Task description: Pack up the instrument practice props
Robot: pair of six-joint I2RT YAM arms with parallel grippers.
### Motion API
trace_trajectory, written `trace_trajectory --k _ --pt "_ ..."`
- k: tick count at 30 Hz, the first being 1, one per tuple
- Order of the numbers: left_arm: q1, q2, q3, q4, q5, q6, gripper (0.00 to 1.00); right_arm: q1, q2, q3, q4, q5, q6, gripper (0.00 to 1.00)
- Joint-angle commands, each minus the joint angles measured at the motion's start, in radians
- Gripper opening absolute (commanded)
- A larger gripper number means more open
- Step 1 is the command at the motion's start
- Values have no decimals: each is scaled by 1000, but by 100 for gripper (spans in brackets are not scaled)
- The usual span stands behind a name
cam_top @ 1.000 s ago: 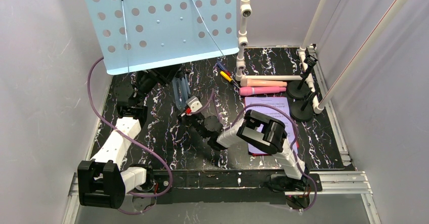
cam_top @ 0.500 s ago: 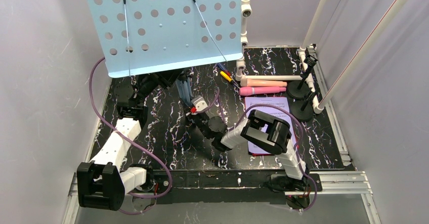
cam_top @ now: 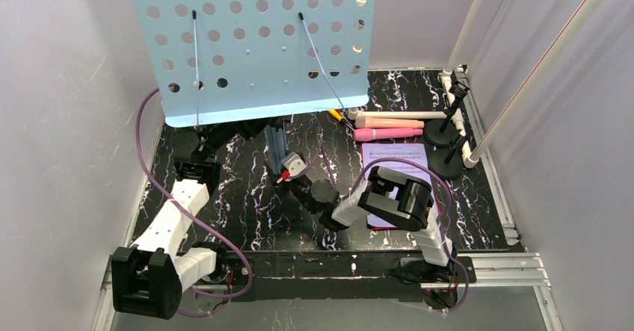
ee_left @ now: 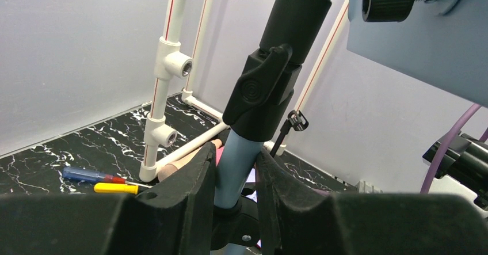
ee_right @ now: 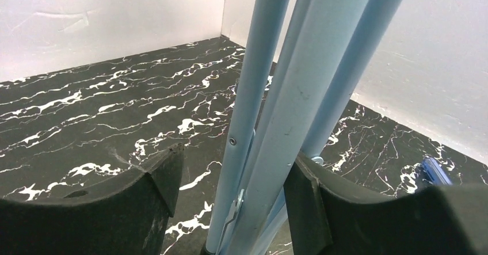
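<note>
The pale-blue perforated music rack (cam_top: 254,39) stands tilted at the back left, and its folded tripod legs (cam_top: 277,143) hang below it. My left gripper (cam_top: 218,134), under the rack, is shut on the rack's pale-blue pole (ee_left: 233,171), just below a black clamp (ee_left: 262,96). My right gripper (cam_top: 294,169) is open around the folded legs (ee_right: 288,111); the right finger (ee_right: 313,194) touches them and the left finger (ee_right: 164,177) stands off. The pink microphone (cam_top: 387,134), the beige microphone (cam_top: 389,122), the lavender page (cam_top: 395,155) and two black holders (cam_top: 447,165) lie at the right.
The white PVC pipe frame (cam_top: 360,62) stands behind the rack's right edge and also shows in the left wrist view (ee_left: 164,65). A yellow screwdriver (ee_left: 115,188) and a blue one (ee_left: 86,175) lie by its foot. Grey walls close in on both sides.
The rack has shifted to the right and toward the camera. My right gripper has moved right and nearer with the folded legs; my left arm followed.
</note>
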State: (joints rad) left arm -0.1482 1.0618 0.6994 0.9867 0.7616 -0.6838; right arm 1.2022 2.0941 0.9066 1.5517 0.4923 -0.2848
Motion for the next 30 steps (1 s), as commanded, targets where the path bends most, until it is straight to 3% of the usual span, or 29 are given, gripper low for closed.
trace_trajectory --k 1,8,18,23,30 --pt "-5 -37 0 33 -10 -51 0 -35 -2 -1 229 124 -73 72" --pt "-6 -39 0 31 -8 -50 0 -38 49 111 229 137 -142 76" --pt "-5 -42 0 23 -12 -47 0 -80 74 158 228 123 -143 72" --pt "-5 -40 3 14 -17 -46 0 -81 46 115 231 20 -131 53" --pt "-5 -57 17 -56 -60 -32 0 -76 -39 0 229 -65 -109 17"
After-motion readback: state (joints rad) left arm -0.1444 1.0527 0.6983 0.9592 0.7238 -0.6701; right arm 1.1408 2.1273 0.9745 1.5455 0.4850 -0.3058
